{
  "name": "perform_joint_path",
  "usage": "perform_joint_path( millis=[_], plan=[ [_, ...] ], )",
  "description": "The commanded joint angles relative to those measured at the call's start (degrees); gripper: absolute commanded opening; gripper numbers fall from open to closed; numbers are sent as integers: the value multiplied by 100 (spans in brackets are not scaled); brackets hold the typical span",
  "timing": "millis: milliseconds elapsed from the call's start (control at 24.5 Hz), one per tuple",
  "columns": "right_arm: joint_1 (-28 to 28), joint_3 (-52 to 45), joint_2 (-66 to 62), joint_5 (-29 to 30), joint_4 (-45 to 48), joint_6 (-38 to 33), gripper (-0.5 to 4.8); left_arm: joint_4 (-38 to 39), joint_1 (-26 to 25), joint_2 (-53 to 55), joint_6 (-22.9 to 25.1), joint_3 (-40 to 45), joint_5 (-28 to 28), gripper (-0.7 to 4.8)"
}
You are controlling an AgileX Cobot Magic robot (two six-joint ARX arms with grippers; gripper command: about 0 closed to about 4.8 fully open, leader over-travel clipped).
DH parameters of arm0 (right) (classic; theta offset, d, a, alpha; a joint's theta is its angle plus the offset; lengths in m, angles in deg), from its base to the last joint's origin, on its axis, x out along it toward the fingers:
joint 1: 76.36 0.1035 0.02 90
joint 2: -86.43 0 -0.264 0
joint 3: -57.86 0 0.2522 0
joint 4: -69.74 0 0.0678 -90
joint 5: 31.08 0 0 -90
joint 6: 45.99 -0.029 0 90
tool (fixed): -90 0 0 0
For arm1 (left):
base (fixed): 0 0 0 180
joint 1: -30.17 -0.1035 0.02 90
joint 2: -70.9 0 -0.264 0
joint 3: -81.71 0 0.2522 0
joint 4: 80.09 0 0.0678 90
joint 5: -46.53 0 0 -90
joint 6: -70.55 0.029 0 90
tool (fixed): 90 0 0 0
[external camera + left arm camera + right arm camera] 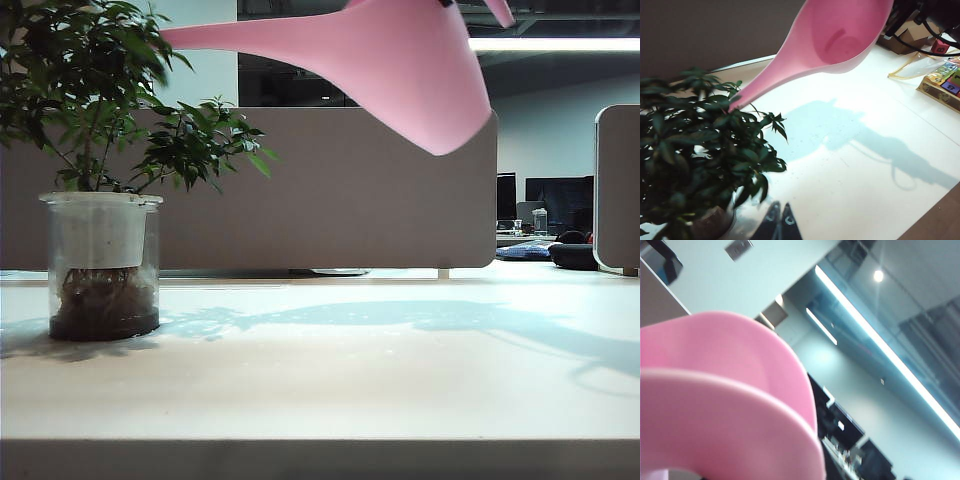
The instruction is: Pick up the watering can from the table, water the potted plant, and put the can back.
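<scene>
One smooth pink plastic watering can (400, 70), tilted aloft at two o'clock from the bushy green potted plant (100, 150), may splash the white bench (350, 380) if over-tipped; right gripper's grasp unseeable, left gripper (779, 222) seemingly clenched, empty.

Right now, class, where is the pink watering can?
In the exterior view the watering can hangs tilted above the table, upper centre-right, with its spout tip among the leaves of the potted plant at left.

Bare table (400, 380) beneath raised watering can (400, 60); potted plant (100, 200) blocks the left.
</scene>
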Motion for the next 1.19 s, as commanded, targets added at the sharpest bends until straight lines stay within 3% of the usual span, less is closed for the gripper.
perform_joint_path(
  millis=[41, 368, 531, 1185],
  plan=[
    [129, 179, -48, -24, 363, 221, 166, -70, 0, -11, -22, -4, -33, -5],
    [378, 730, -590, -153, 374, 636, 166, -68, 0, -13, -175, -4, -31, -5],
    [446, 772, -719, -103, 404, 1226, 166, -70, 0, -13, -173, -4, -33, -5],
    [492, 769, -719, -326, 350, 1290, 166, -68, 79, -13, -173, -4, -31, -5]
  ],
)
